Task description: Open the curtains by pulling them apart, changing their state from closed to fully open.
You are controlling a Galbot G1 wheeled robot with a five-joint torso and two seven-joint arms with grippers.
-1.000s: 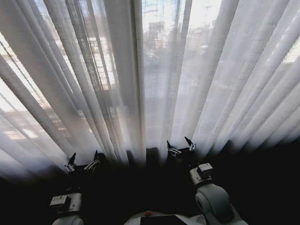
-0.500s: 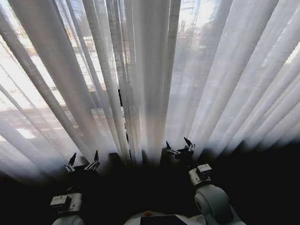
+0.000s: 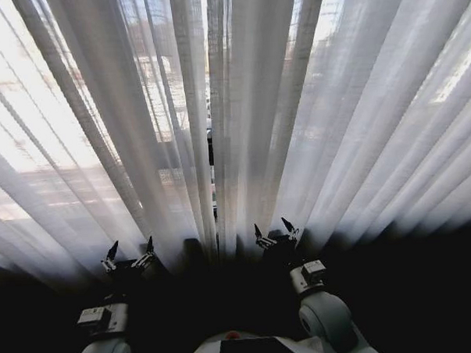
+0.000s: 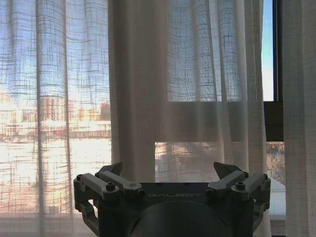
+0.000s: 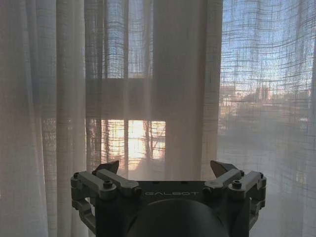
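Closed curtains (image 3: 310, 103), left pincer (image 3: 130, 253) spread, right pincer (image 3: 271, 231) spread, both empty

left gripper (image 4: 168, 173) spread wide, apart from the pleated curtains (image 4: 138, 89).

Daylight is pouring through the sheer curtains (image 3: 334, 117) from behind, glaring nearly white at the head view's left edge. The foreground below is sinking into deep shadow. Pleats are fanning outward from wide-angle distortion, while the weave is showing crisply in both wrist views.
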